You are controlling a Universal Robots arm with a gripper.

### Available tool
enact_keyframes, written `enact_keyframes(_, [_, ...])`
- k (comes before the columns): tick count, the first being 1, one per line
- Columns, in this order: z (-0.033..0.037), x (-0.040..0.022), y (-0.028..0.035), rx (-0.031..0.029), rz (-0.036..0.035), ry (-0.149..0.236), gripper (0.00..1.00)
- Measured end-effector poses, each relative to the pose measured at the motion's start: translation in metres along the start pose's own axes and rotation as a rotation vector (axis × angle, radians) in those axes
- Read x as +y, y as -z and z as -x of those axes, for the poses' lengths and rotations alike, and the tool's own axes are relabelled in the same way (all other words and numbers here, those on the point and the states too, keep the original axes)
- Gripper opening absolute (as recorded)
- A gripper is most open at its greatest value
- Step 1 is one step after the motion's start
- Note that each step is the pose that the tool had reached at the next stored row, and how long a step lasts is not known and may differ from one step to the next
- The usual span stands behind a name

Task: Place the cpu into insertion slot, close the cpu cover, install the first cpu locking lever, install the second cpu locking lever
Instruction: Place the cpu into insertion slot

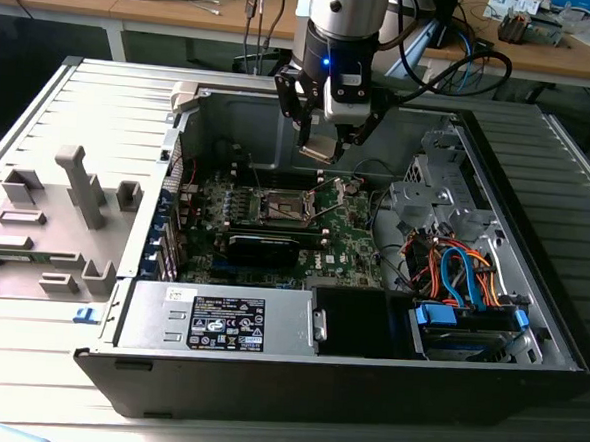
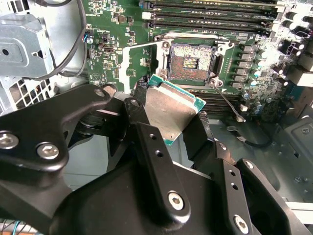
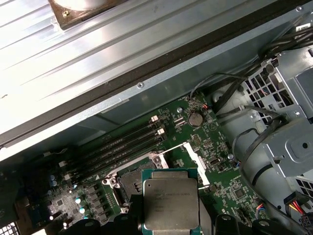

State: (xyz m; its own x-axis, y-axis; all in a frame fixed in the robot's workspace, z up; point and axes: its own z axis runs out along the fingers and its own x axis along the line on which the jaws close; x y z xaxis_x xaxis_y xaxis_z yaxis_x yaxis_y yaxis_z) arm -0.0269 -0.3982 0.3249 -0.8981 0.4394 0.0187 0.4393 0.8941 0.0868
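Inside the open computer case (image 1: 365,391), the cpu (image 2: 171,105) hangs pinched by its edges in the gripper (image 2: 168,125), above and beside the bare insertion slot (image 2: 190,61). A skewed or offset descent could bend socket pins or strike the green circuit board (image 2: 112,19).

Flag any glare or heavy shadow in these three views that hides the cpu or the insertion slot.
Exterior view: the case interior is dim, yet the cpu in the gripper catches light; first wrist view: the ribbed grey surface glares near white, the cpu face is evenly lit; second wrist view: the cpu shines pale, the insertion slot is free of shadow.
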Motion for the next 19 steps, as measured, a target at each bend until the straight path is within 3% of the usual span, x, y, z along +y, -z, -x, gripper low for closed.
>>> enact_keyframes(19, [0.0000, 0.0000, 0.0000, -0.0007, 0.0001, -0.008, 0.55])
